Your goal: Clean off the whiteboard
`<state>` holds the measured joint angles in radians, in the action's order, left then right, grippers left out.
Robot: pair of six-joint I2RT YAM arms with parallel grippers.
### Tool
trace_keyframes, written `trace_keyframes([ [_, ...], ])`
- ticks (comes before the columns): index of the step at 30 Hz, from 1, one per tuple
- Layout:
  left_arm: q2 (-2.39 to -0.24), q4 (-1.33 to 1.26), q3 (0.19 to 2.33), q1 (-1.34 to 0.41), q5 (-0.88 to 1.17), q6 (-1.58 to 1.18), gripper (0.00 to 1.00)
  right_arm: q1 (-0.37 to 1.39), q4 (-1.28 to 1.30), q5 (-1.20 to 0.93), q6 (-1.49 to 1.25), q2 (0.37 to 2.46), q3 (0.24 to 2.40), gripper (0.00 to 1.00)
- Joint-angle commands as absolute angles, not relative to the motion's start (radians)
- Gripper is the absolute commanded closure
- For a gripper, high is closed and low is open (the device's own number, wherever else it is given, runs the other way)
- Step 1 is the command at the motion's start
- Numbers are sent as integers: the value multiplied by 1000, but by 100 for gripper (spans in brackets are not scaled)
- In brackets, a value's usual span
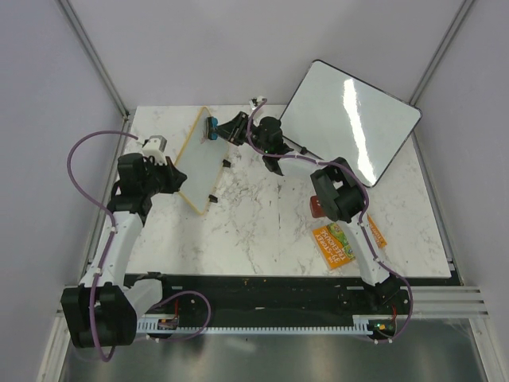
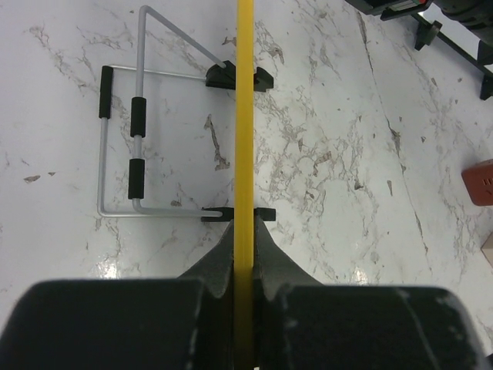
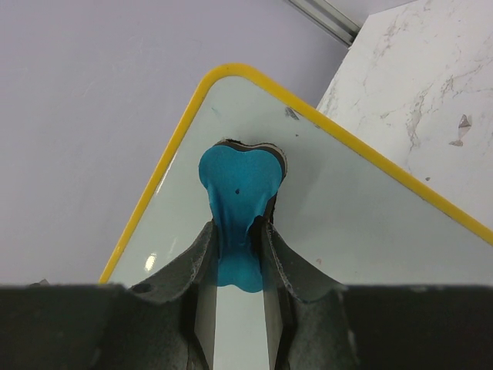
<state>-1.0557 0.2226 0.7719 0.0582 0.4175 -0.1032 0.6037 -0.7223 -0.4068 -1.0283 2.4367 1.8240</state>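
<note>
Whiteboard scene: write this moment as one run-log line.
left gripper: clamps whiteboard frame | right gripper: holds blue eraser on board corner

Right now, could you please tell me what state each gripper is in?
Left gripper: closed on the whiteboard, gripping its yellow edge.
Right gripper: closed on the blue eraser, at the whiteboard's corner.

Left wrist view shows the whiteboard (image 2: 245, 116) edge-on, its face hidden. A red block (image 2: 479, 182) is cut off by the view's right edge.
</note>
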Motion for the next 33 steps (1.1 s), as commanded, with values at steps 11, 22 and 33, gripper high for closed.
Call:
trace_keyframes([
  [11,-1101,225,821,38,445,-72,98,615,-669,-422,-997,2479,1928,100],
  [22,-1118,224,827,37,459,-69,98,722,-601,-361,-879,2431,1832,100],
  [33,-1120,225,825,29,449,-63,98,810,-635,-413,-874,2459,1865,100],
])
